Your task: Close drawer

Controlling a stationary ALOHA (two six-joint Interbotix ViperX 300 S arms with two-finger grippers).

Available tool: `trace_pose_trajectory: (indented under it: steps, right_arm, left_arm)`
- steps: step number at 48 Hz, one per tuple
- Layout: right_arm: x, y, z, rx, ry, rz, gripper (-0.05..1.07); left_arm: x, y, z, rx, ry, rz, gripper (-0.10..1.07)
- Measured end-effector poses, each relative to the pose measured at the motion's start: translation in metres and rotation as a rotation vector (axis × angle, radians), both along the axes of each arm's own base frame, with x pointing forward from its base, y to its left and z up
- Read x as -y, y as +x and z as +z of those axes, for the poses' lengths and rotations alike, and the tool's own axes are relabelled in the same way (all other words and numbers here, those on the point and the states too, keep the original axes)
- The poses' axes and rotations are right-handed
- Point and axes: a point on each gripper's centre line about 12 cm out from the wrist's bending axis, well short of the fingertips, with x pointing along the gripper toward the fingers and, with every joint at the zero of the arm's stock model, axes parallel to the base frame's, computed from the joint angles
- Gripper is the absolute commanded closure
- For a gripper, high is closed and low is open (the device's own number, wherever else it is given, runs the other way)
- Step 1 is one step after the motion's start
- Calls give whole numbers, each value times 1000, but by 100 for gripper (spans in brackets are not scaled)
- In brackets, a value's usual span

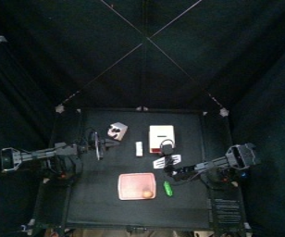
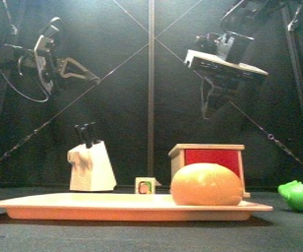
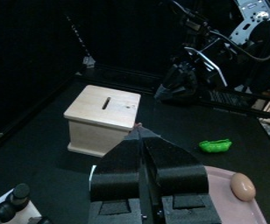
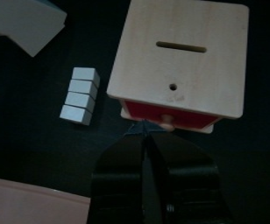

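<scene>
Currently the right gripper, jaws together, points at the red front of the drawer at frame centre, and an off-centre push could skew the box; the left gripper, jaws together, rests at lower frame.

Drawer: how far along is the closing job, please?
It looks done already: the drawer shows its red front in under the box top. In hand: the right gripper, jaws together, is at that front; contact unclear. Left to do: no pushing, it looks flush already. The left gripper hangs apart.
</scene>
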Motion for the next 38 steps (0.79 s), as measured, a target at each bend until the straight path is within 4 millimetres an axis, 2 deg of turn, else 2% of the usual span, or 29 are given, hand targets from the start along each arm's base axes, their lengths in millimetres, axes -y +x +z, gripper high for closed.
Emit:
trace_pose_trajectory:
  steps: [38]
  right_arm:
    - [-3,-8,-13,-41,43,-11,81]
  left_arm:
    - [0,0,0,-2,9,1,63]
